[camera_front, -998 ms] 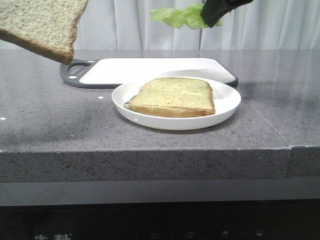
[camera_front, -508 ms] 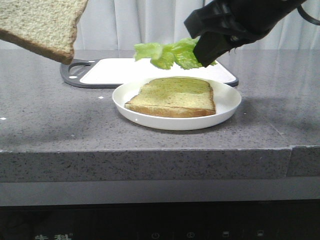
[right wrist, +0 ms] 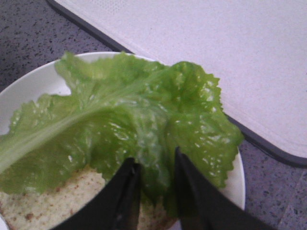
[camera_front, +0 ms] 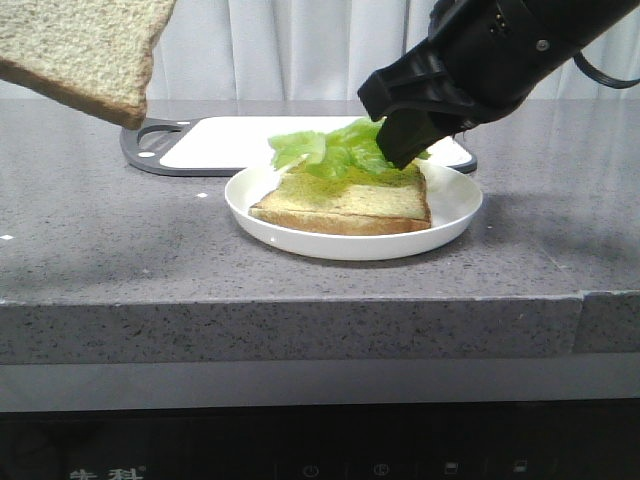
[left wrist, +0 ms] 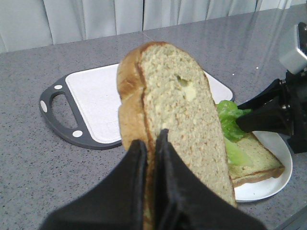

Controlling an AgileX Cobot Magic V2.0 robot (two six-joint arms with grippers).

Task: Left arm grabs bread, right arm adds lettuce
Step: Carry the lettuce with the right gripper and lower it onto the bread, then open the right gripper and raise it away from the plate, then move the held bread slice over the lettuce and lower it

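Over the plate (camera_front: 455,215), the right gripper (camera_front: 400,150) pinches the lettuce (camera_front: 325,150) at twelve o'clock of the lower slice (camera_front: 350,200); best lowered flat before releasing, while the left gripper (left wrist: 149,143) holds the bread (left wrist: 180,110) aloft.

Cut off / hidden
Bread (camera_front: 85,52) cropped at front view's top-left, left hand unseen there; lettuce (camera_front: 335,150) partly behind right hand (camera_front: 415,135).

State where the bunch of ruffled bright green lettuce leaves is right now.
In the front view, the ruffled green lettuce is right of centre, pinched in the right gripper, low over the far part of the greenish-faced bread slice on the white plate.
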